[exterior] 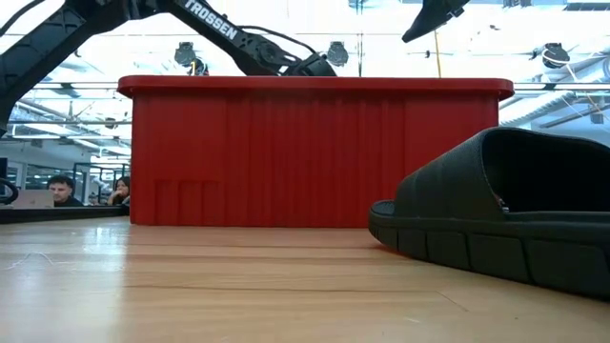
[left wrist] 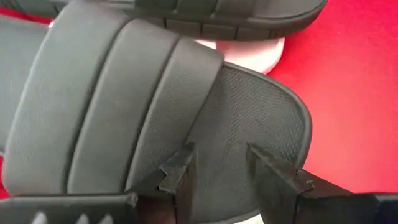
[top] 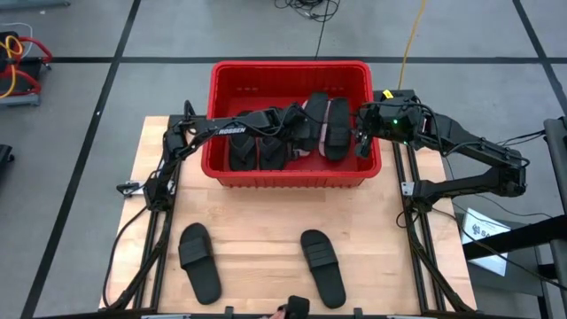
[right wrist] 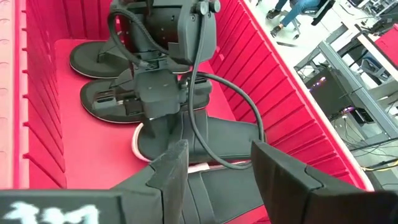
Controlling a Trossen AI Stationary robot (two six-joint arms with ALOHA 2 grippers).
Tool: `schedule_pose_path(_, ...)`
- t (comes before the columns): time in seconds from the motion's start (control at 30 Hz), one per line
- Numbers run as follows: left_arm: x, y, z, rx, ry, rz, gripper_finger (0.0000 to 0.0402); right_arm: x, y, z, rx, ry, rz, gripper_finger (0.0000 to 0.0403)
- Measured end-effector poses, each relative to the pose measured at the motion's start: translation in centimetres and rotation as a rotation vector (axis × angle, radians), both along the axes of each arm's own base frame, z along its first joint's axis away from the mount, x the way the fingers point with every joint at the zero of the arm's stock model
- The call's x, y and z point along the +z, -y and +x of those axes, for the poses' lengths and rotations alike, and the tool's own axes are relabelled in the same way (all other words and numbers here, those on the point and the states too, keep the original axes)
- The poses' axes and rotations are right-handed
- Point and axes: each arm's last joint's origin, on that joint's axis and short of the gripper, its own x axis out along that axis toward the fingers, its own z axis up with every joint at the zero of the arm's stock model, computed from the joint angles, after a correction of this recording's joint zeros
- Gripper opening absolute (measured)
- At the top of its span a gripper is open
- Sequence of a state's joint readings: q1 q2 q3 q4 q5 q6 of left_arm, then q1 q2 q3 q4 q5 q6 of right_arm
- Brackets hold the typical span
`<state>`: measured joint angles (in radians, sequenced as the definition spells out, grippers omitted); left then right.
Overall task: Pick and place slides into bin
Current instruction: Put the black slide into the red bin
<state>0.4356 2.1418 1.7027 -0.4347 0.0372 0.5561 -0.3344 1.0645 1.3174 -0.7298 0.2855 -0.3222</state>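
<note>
**In the red bin: both arms over the slides**

In the bin, at the far middle of the wooden table, most slides are already in. High view: two black thong flip-flops lie side by side in the bin's left half, w/ two black slides side by side in the right half, partly propped over the others. A bit of pink slide shows under the black ones, seen from the right wrist.

Left gripper is inside the bin, reaching in from the left side across the flip-flops. Left wrist view: its fingers stand apart, nothing between them, hovering right above a black slide's ribbed strap and textured footbed. White/pink edge of another slide peeks out past it. Whether the tips touch the slide, can't tell.

Right gripper sits at the bin's right end, over the rim area, pointing into the bin. Fingers spread, empty, well above the black slides. Its cam looks along the bin floor at the left arm's wrist.

Still out on the table, near edge: one black slide at front left, another at front right, well apart. Low view: the front-right one fills the foreground, red bin wall behind it.

Two people at desks far back in the room.
</note>
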Motion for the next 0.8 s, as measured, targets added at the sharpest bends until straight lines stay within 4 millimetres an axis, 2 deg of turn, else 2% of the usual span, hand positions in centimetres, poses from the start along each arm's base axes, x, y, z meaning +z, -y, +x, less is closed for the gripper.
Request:
schedule_pose_path(0.23, -0.1, 0.4, 0.1, 0.013, 0.044, -0.142, 0.0147, 0.0, 0.0, 0.0, 0.0, 0.0, 0.0, 0.0167)
schedule_pose_path(0.3, -0.7, 0.9, 0.3, -0.003, 0.034, -0.182, 0.0147, 0.0, 0.0, 0.0, 0.0, 0.0, 0.0, 0.0167)
schedule_pose_path(0.43, -1.5, 1.9, 0.6, -0.036, -0.012, -0.198, 0.0147, 0.0, 0.0, 0.0, -0.001, -0.001, 0.0, 0.0167)
schedule_pose_path(0.57, -1.2, 2.4, 1.0, -0.106, 0.019, -0.197, 0.0147, 0.0, 0.0, 0.0, -0.002, -0.001, -0.002, 0.0167)
schedule_pose_path(0.8, -0.4, 2.6, 1.1, -0.078, 0.001, -0.192, 0.0147, 0.0, 0.0, 0.0, -0.002, -0.003, -0.003, 0.0167)
